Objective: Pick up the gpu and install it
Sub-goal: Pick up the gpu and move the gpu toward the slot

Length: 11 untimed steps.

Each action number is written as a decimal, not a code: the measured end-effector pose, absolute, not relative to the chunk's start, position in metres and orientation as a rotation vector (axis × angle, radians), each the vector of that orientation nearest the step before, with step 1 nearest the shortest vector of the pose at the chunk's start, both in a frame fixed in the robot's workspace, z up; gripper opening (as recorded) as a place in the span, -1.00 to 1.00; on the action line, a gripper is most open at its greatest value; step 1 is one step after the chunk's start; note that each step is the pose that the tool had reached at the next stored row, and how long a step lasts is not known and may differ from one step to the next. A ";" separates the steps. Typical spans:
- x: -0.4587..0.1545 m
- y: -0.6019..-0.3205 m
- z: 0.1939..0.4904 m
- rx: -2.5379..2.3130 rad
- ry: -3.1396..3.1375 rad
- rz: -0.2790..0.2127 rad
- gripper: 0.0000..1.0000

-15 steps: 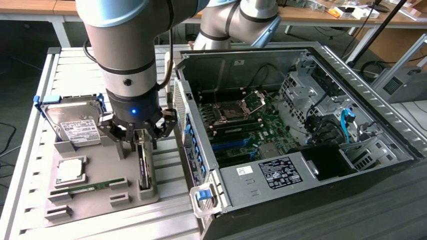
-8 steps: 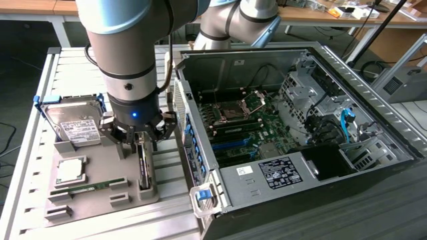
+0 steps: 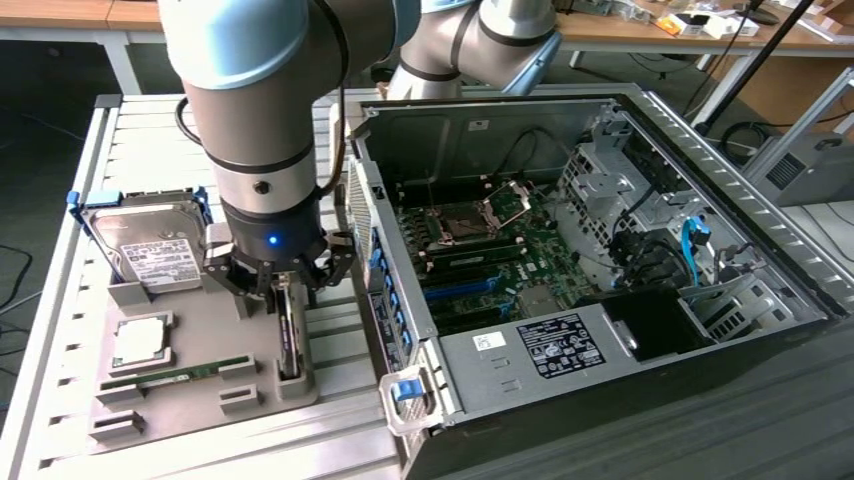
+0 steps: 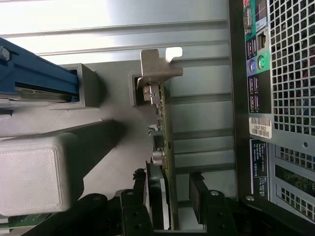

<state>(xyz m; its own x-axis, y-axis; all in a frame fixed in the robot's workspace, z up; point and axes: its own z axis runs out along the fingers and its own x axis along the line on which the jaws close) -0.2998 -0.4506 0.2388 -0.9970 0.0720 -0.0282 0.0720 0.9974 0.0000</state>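
Gripper: (image 3: 280,298) lowered over the grey tray (image 3: 174,410), jaws spread wide and holding nothing.
Fingers: (image 4: 199,196) one on each side of the gpu (image 4: 165,123). In the wrist view a gap shows between the card and the finger on the case side.
Gpu position: standing on its long edge in a slot of the tray, at the side nearest the computer case (image 3: 707,150).
Gpu long axis: level, running roughly parallel to the rear wall of the case. In the exterior view it runs from under the gripper toward the near edge of the tray.
Gpu heading: the silvery bracket (image 4: 157,66) is at the end away from the fingers, beside a grey tray post, toward the hard drive (image 3: 144,245).
Neighbours: a memory stick (image 3: 174,375) stands on its long edge in holders on the tray, apart from the card.
Case: side open, motherboard (image 3: 494,260) exposed.
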 end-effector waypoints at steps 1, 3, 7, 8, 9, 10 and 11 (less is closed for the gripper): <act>-0.300 -0.451 0.239 0.112 3.111 -0.002 -0.04; -0.300 -0.451 0.238 0.112 3.111 -0.001 -0.04; -0.305 -0.451 0.238 0.112 3.111 -0.001 -0.04; -0.306 -0.451 0.237 0.112 3.111 -0.001 -0.04; -0.306 -0.451 0.237 0.112 3.111 -0.001 -0.04; -0.306 -0.451 0.236 0.112 3.111 -0.001 -0.04; -0.306 -0.451 0.236 0.112 3.111 -0.002 -0.04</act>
<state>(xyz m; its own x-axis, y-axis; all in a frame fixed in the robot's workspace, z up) -0.3058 -0.4508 0.2364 -0.9970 0.0721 -0.0283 0.0721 0.9974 0.0000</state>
